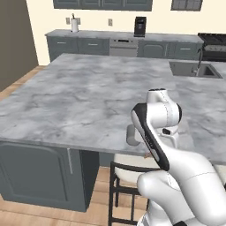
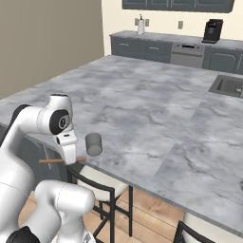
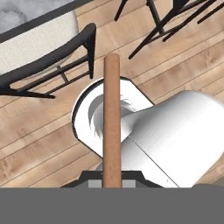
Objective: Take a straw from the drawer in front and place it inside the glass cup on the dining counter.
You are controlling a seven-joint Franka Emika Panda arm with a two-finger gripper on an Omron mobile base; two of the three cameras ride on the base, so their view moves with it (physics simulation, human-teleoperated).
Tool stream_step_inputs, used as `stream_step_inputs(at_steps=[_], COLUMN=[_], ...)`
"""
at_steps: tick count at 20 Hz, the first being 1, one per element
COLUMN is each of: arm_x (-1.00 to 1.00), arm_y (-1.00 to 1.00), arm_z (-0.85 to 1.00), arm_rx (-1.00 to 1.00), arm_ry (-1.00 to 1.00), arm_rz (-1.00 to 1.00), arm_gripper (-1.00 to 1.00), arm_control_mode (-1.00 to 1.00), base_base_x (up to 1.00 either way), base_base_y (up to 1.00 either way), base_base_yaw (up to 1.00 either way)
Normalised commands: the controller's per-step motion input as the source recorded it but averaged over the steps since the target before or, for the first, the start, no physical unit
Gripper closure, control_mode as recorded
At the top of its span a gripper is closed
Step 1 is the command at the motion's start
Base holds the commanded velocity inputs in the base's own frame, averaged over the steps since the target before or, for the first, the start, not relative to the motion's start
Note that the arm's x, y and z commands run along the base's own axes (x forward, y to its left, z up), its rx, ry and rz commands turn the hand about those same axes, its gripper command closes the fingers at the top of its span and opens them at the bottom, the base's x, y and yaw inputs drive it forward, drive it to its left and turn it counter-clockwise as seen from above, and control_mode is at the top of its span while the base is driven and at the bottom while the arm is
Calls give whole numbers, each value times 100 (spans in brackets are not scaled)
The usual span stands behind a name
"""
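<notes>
cream walls [image 1: 39, 26] and a taupe wall [image 2: 47, 42] enclose a kitchen with a wood plank floor [image 1: 53, 216]. along the far wall run grey cabinets [image 1: 79, 46], a dishwasher [image 1: 123, 47] and a black coffee machine [image 1: 140, 26]. a sink [image 1: 194, 69] is set into the marble island. black stools [image 2: 102, 190] stand near.

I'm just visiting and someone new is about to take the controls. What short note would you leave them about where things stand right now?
Tool: shut on the straw, which lies roughly level and sticks out to the side, below the counter's edge.
Glass cup: upright near the edge of the dining counter, beside the tool, nothing visible in it.
Stool: right under that edge.
Done: straw is picked up and brought to the counter.
Left: lift the straw, tip it upright over the cup, lower it in, let go.
</notes>
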Motion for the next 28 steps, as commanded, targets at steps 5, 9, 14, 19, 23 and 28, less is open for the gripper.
stream_step_inputs(at_steps=[5, 9, 14, 19, 23, 28], arm_x=[8, -1, 7, 32, 36, 37], arm_y=[-13, -10, -20, -23, -13, -2], arm_z=[32, 61, 55, 23, 13, 4], arm_rx=[0, 0, 0, 6, 16, 17], arm_ry=[-23, -48, -41, -32, -38, -37], arm_rz=[20, 27, 28, 33, 33, 34], arm_gripper=[100, 100, 100, 100, 100, 100], arm_control_mode=[-100, -100, -100, -100, -100, -100], base_base_x=[0, 0, 0, 0, 0, 0], base_base_y=[0, 0, 0, 0, 0, 0], base_base_yaw=[0, 0, 0, 0, 0, 0])
